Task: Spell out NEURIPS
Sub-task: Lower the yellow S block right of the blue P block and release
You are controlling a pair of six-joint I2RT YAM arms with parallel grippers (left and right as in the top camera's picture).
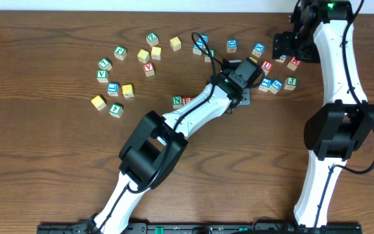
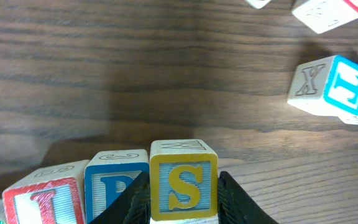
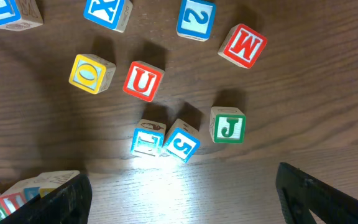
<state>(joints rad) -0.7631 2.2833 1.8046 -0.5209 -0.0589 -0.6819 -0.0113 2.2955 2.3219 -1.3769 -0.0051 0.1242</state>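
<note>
The work is at the last letter. The left gripper (image 2: 184, 200) is clamped on the yellow-lettered wooden S cube (image 2: 184, 183), one dark finger on each side face. It holds the cube at the end of the row on the brown wooden table (image 2: 104, 74), right against the blue-lettered P cube (image 2: 117, 190). The red-lettered I cube (image 2: 42, 202) comes next along the row. The bottom edge of the S cube is cut off, so it cannot be told whether it is resting on the wood.

If it is down, the next move is probably to part the jaws only a little. The gripper should then rise straight up, so the inner finger does not drag the P cube out of line.

The overhead view gives what the left wrist view cannot. The row begins with the green N cube (image 1: 177, 101) and a red-lettered one touching it. The left arm (image 1: 193, 110) covers everything after that, so the middle letters cannot be checked from above.

Only the left wrist view shows the grip and the I, P, S ending.

The right wrist view shows the right gripper (image 3: 182, 186) with its jaws spread wide, holding nothing. It hangs above the loose cubes, among them a red U cube (image 3: 143, 81) and a green J cube (image 3: 229, 124). Whether the row already has its own U cannot be told.
</note>
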